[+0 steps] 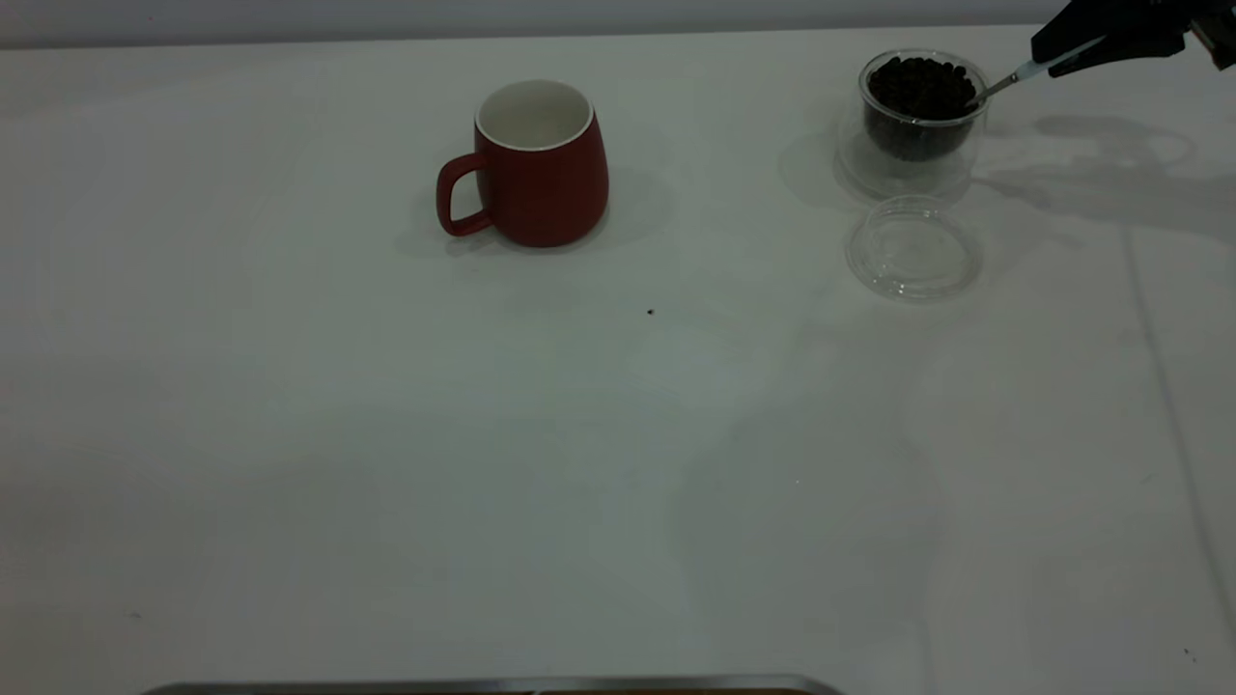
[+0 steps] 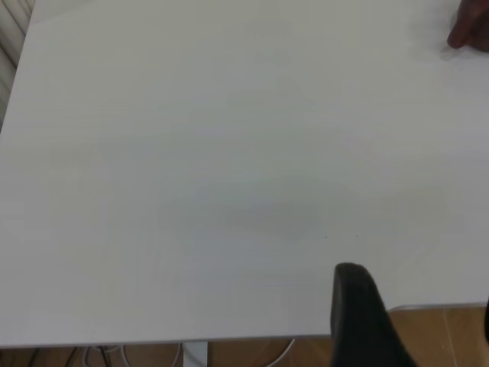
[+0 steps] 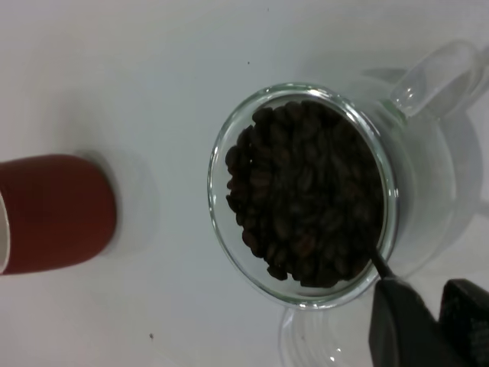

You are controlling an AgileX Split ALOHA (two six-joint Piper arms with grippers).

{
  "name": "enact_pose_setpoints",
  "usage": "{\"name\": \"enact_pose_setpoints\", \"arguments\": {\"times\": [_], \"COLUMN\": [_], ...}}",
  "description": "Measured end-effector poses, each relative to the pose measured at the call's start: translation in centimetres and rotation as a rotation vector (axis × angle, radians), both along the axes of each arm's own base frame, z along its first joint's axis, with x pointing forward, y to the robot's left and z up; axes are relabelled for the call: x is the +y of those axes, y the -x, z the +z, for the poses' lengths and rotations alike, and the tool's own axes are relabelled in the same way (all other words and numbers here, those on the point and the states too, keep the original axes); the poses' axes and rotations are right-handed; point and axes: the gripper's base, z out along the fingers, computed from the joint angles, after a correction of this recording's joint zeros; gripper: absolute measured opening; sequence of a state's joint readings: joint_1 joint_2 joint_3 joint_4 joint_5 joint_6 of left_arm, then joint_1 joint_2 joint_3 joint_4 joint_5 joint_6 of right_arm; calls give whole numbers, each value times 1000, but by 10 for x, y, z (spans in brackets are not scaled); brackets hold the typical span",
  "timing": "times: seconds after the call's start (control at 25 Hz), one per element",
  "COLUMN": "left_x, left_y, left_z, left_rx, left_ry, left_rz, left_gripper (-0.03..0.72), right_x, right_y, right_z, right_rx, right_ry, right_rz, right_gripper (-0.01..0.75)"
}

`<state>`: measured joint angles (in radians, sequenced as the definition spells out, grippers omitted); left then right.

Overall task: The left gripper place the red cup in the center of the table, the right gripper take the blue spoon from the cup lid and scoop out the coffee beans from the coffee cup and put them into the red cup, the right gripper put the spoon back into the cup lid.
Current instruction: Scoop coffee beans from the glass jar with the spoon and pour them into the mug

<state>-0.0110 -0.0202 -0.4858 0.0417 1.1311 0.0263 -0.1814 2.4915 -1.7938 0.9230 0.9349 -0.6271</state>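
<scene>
A: Red cup (image 1: 541, 169) sits upright mid-table (image 1: 386, 434), handle toward the left arm's side, white inside, nothing in it that I can see.

B: And the glass cup (image 1: 915, 121)?

A: Far right, well apart from the red one, packed with beans (image 1: 919, 89) nearly to the rim. The right wrist view looks straight down into it: dark beans (image 3: 306, 199) all across the glass cup (image 3: 302, 195).

B: The lid (image 1: 913, 249)?

A: Flat on the table just in front of the glass cup, clear, bare.

B: Right gripper (image 1: 1067, 60)?

A: Up at the far right corner, fingers pinched on the spoon (image 1: 1014, 77). The pale handle sticks out of them, and the metal neck slants down over the rim into the beans. The bowl is buried, I can't make it out.

B: How much of the arm shows?

A: Only the fingers and part of the gripper body, the rest is cut off at the edge.

B: Left gripper?

A: Over bare table near its edge. Just one dark finger (image 2: 359, 313) shows in its own wrist view, but the gripper is open. A sliver of red cup (image 2: 470, 30) peeks in at that view's corner.
</scene>
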Motion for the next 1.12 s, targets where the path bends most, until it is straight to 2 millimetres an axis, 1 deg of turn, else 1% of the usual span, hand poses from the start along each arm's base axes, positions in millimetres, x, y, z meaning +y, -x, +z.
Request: {"name": "enact_pose_setpoints", "arguments": {"times": [0.64,0.88,1.12], "left_x": [0,0,0], "left_y": [0,0,0], "left_z": [0,0,0], "left_rx": [0,0,0], "left_ry": [-2,-2,-2], "left_rz": [-1,-1,-1], "left_gripper": [444,444,444], "right_x": [-16,-18,-20], "right_y": [5,5,5], "right_z": [0,-11,-12], "right_rx": [5,14,3], "right_ry": [-59,-114,-129], "right_rz": [5,-9,-17], "right_gripper": [102,102,102]}}
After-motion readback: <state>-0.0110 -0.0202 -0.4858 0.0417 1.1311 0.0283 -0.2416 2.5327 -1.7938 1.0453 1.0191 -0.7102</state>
